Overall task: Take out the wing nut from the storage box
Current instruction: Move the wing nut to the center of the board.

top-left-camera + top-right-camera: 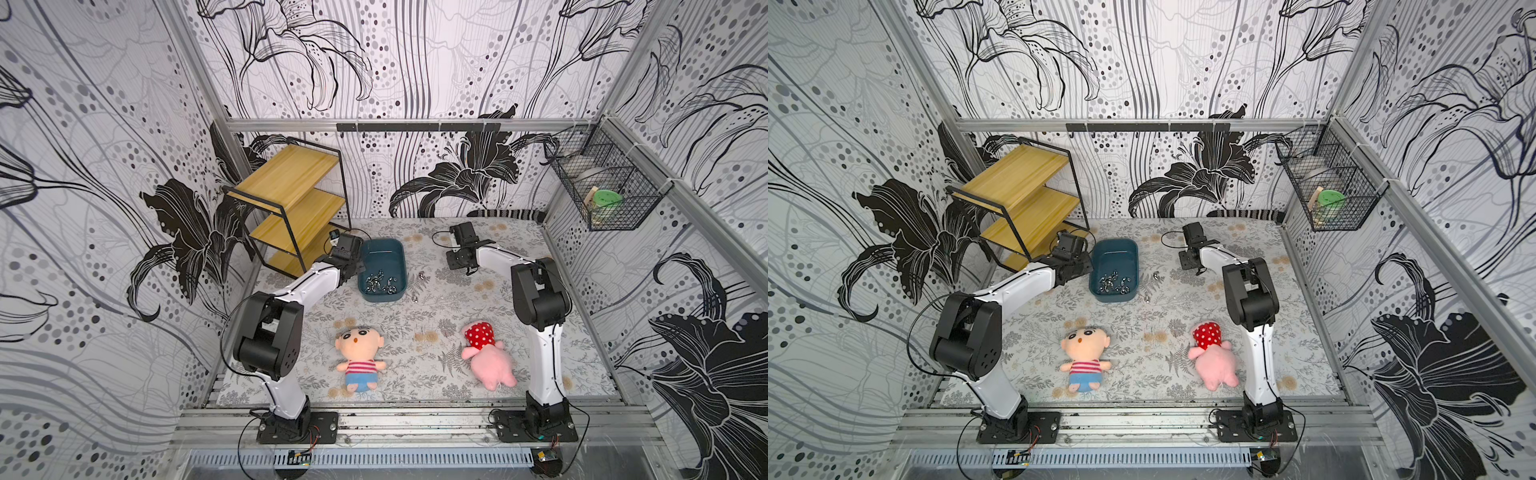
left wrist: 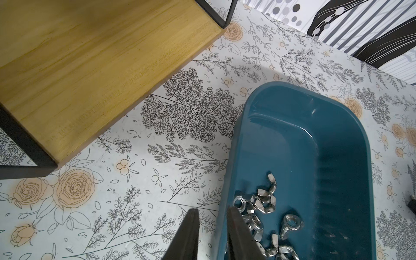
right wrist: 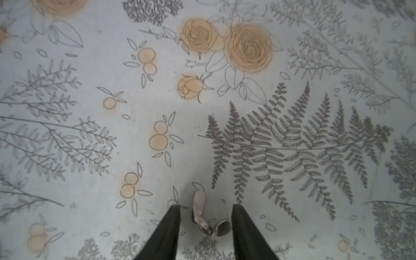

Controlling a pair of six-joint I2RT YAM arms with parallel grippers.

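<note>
The dark teal storage box (image 1: 382, 257) (image 1: 1115, 255) (image 2: 304, 157) sits on the floral table next to the shelf. Several metal wing nuts (image 1: 380, 284) (image 2: 263, 202) lie at its near end. My left gripper (image 1: 354, 266) (image 2: 212, 209) straddles the box's left wall, one finger inside and one outside. A strip of table shows between the outer finger and the wall. My right gripper (image 1: 461, 266) (image 3: 206, 206) is low over the table to the right of the box. It stands open around one wing nut (image 3: 207, 227) lying on the cloth. Two more loose nuts (image 1: 422, 275) (image 1: 414, 297) lie beside the box.
A wooden shelf with a black frame (image 1: 291, 208) stands just left of the box, close to my left arm. Two plush dolls (image 1: 359, 353) (image 1: 488, 357) lie near the front. A black wire basket (image 1: 602, 187) hangs on the right wall.
</note>
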